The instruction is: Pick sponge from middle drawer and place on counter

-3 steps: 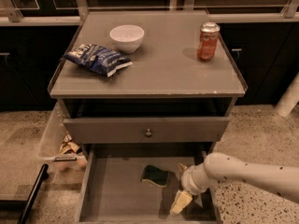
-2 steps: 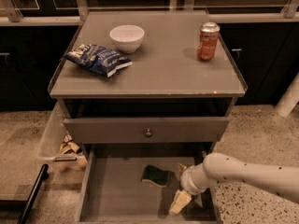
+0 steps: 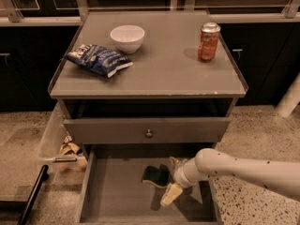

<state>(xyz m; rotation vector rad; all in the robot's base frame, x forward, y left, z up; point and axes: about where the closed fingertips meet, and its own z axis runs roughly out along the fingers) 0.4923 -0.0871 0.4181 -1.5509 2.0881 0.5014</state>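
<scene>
Here, sponge (image 3: 156,175): on the middle drawer (image 3: 117,191) floor, near the centre.
Claw (image 3: 172,178): inside that drawer, spread wide, at the sponge's 3 o'clock edge.
Desk (image 3: 168,69): bowl (image 3: 127,37) at 11 o'clock, snack bag (image 3: 97,59) at 9, can (image 3: 208,41) at 3.

claw (image 3: 172,179) in middle drawer (image 3: 117,191) beside sponge (image 3: 154,175), bare floor left of sponge, knobbed drawer front (image 3: 108,131) overhead behind

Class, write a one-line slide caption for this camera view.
Open gripper reaches into the middle drawer beside the sponge; the counter holds a bowl, snack bag and can.
</scene>
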